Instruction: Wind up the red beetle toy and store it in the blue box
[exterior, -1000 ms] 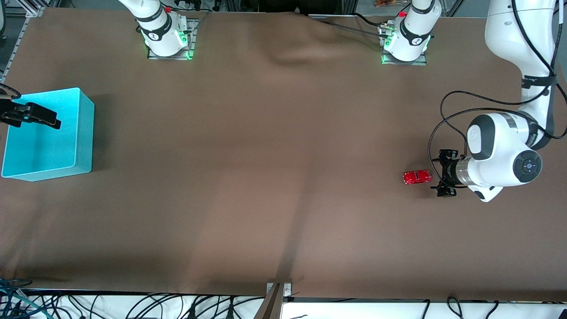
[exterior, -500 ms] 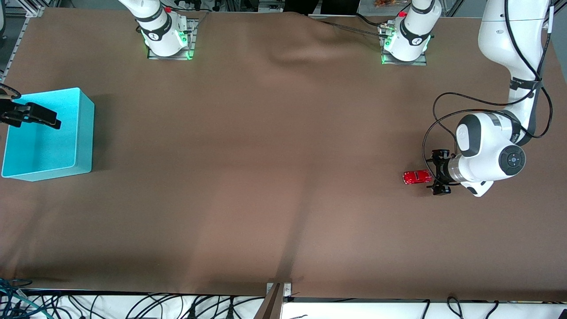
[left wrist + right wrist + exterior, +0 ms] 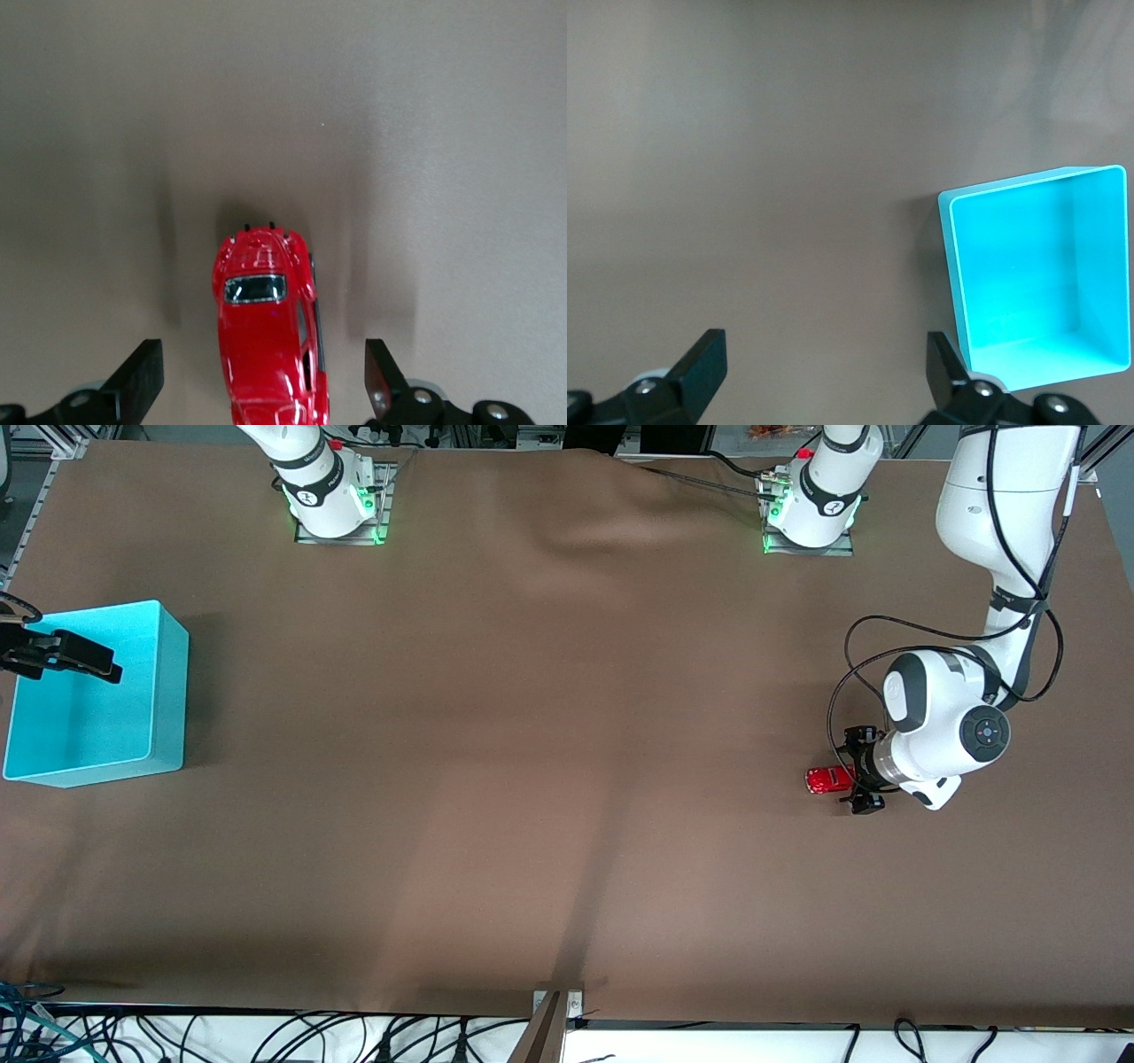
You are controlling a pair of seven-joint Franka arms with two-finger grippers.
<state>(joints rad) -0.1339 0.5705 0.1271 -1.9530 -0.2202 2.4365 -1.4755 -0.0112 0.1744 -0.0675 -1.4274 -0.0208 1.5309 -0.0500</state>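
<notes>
Left gripper [image 3: 854, 773] straddling the red beetle toy [image 3: 827, 779]; blue box [image 3: 168, 691] well apart at the right arm's end.

Toy's long axis is seen running between the parted fingers, untouched; right gripper [image 3: 84, 657] waits open-jawed high over the table beside the box.

even overhead light, soft shadows, sharp

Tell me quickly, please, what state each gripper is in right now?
Left gripper: open, astride the red beetle toy, not gripping it.
Right gripper: open, empty, high above the table beside the blue box.
</notes>
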